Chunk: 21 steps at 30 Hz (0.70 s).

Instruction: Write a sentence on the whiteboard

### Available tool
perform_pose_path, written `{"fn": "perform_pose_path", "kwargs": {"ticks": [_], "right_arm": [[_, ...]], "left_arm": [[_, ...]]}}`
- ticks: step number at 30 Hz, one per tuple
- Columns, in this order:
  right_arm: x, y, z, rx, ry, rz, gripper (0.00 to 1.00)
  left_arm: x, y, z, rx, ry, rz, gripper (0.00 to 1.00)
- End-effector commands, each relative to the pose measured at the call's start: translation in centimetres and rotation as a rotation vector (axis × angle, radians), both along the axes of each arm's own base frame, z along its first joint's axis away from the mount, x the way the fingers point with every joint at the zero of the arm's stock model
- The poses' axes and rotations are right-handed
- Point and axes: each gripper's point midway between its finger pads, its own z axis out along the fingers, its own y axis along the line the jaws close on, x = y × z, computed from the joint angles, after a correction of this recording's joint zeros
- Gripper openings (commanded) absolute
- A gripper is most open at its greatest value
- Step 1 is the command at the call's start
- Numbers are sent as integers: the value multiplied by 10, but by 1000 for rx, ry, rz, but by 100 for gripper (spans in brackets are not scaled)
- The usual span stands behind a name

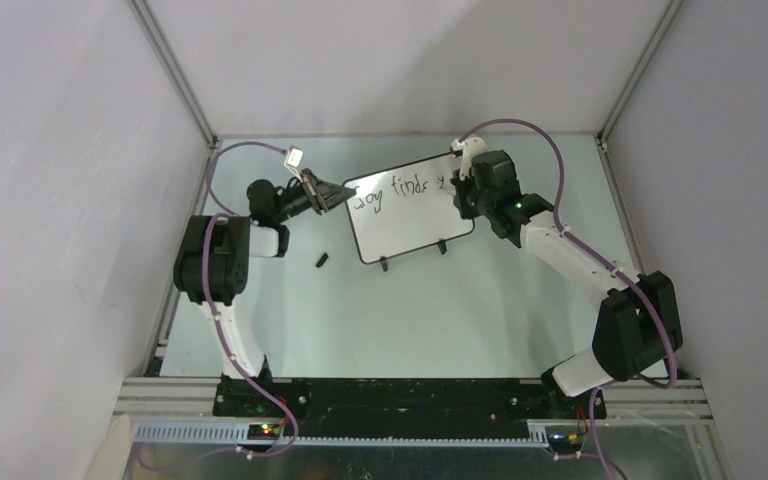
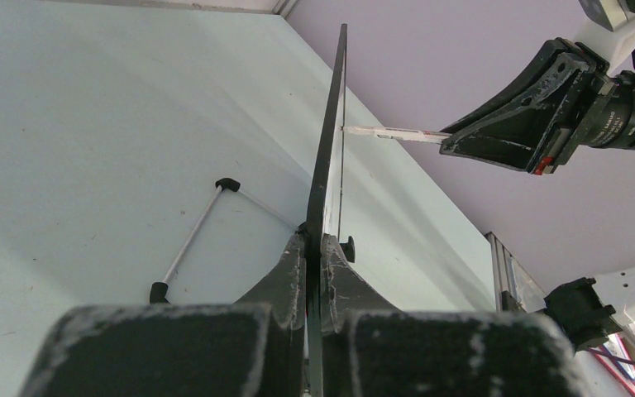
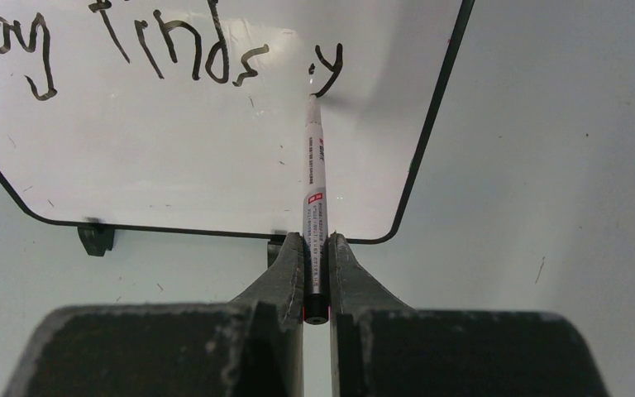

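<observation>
Right gripper (image 3: 316,244) closed tight on marker (image 3: 314,178), tip at board's 2 o'clock | left gripper (image 2: 315,241) pinched whiteboard (image 3: 174,165) edge, board stood at table's 12 o'clock | sentence (image 3: 132,50) read "Joy finds y", remainder unwritten

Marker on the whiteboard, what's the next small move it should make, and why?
Probably lift the marker tip and shift it just past the y to start the next letter. The right gripper is shut on the marker, whose tip sits at that y; bare whiteboard lies to its right, and the left gripper clamps the board's edge.
</observation>
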Motion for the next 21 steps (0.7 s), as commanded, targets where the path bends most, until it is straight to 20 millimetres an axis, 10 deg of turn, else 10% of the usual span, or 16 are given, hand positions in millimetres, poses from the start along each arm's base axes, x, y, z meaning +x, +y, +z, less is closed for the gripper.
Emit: {"fn": "perform_pose_path", "kwargs": {"ticks": [1,21], "right_arm": [[7,8,17,18,-49,23,0],[13,15,29,22,-81,35,0]], "left_arm": [[-2,2,11,41,-97,-2,0],[-2,2,10,39,-96,-4,0]]}}
